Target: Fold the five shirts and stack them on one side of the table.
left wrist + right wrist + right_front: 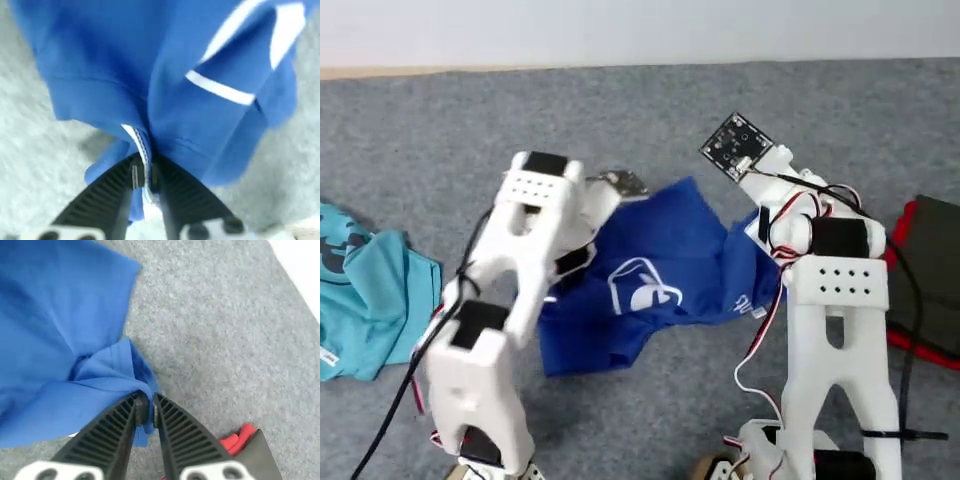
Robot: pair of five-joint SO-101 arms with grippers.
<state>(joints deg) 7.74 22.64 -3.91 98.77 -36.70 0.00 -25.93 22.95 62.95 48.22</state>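
Two hands hold one blue shirt [660, 270], which lies rumpled in the middle of the grey surface [640, 110], between the two arms. The left hand [145, 162] has its fingers pressed together on a bunched fold of the shirt's hem, where a thin white seam strip runs into the grip. The cloth spreads away from this pinch in loose folds and throws a shadow on the surface just beside it. The right hand [145, 401] is likewise pinching the blue shirt, its fingers closed on a gathered corner of the fabric on the side nearer the right edge of the surface. From the high view the shirt stretches unevenly between the two grips, with a white print [645, 285] facing up near its middle and a loose flap trailing towards the near edge.

A teal shirt [370, 290] lies crumpled at the left edge of the surface, well apart from the blue one. At the right edge sits a dark cloth [935, 270] with red trim along its edges. It lies just beside the right arm. Whether the dark cloth is a shirt cannot be told
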